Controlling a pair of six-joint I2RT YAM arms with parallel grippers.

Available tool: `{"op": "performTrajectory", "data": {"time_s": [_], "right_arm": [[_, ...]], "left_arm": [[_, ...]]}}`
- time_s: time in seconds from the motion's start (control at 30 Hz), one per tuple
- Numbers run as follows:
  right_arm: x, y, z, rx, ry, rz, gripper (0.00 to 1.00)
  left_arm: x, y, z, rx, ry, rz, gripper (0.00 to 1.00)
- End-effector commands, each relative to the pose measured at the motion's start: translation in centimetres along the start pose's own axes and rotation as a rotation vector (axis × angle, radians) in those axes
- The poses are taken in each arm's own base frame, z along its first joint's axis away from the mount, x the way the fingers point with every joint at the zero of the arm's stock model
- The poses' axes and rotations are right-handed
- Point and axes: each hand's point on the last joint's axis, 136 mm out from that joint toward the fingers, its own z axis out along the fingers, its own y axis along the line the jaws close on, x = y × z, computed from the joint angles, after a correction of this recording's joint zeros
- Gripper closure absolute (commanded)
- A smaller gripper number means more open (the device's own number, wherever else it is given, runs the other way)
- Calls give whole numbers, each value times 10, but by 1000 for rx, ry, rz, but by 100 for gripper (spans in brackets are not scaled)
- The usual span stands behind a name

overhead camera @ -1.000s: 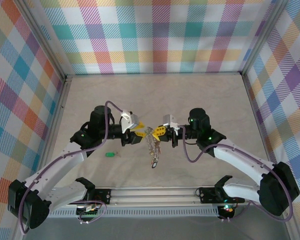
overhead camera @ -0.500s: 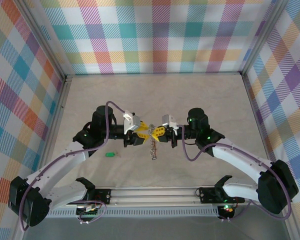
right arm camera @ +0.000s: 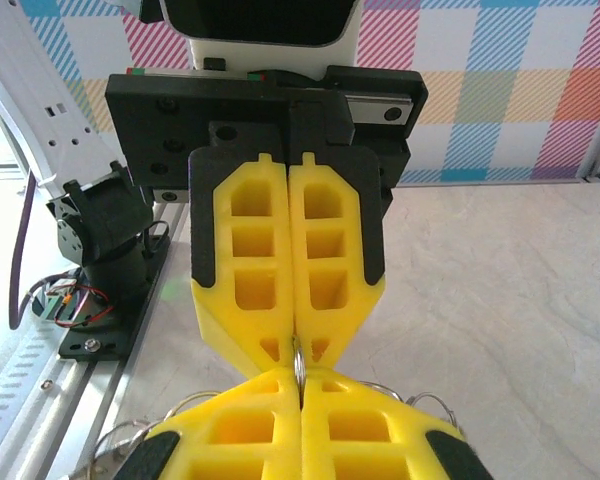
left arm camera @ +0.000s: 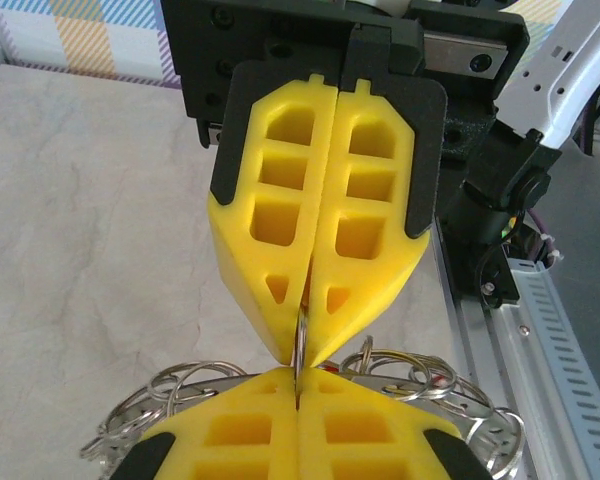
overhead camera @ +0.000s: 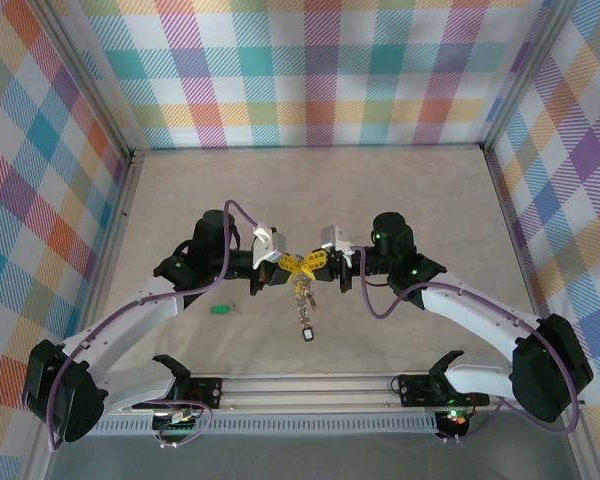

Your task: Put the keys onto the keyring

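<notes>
From above, the left tool (overhead camera: 288, 266) and the right tool (overhead camera: 310, 264) meet tip to tip over the middle of the bench (overhead camera: 400, 190). The keyring (overhead camera: 302, 284) is caught between them, and its keys (overhead camera: 304, 300) hang down in a bunch toward the near side, the lowest piece dangling just above the bench. That view is too small to show how the jaws stand.

The wrist cameras settle it. In the left wrist view, the left tool's yellow fingers (left arm camera: 240, 430) are pressed flat together at the bottom of the picture. The right tool faces them from above, also closed, with a thin grey wire of the ring pinched where the four tips meet. Silver loops (left arm camera: 195, 380) fan out on both sides behind the fingers. The right wrist view shows the mirror of this: both pairs of fingers are fully closed on the same wire.

The overhead view alone also shows a green-tagged key (overhead camera: 219, 308) lying loose on the bench. It is left of the ring and well apart from it, near the left arm.
</notes>
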Motion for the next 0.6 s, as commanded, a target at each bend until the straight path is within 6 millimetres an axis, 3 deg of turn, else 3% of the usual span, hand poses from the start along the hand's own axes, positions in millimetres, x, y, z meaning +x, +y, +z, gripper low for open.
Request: {"op": "performTrajectory", "data": {"time_s": [0.0,0.07,0.27,0.57], "right_arm": [[-27,5,-1,-23,-36,-103,100],[-23,5,-2,-20,-5,-102,100],[-7,7,-5,-13,90,-105,80],[7,4,-10,11,193,-102,76]], "left_arm": [[-12,-6,-5,8,-3,61,100],[-11,-5,-6,-11,17,61,100],[3,-5,-9,-26,170,68,100],[7,-6,-5,13,311,72,100]]}}
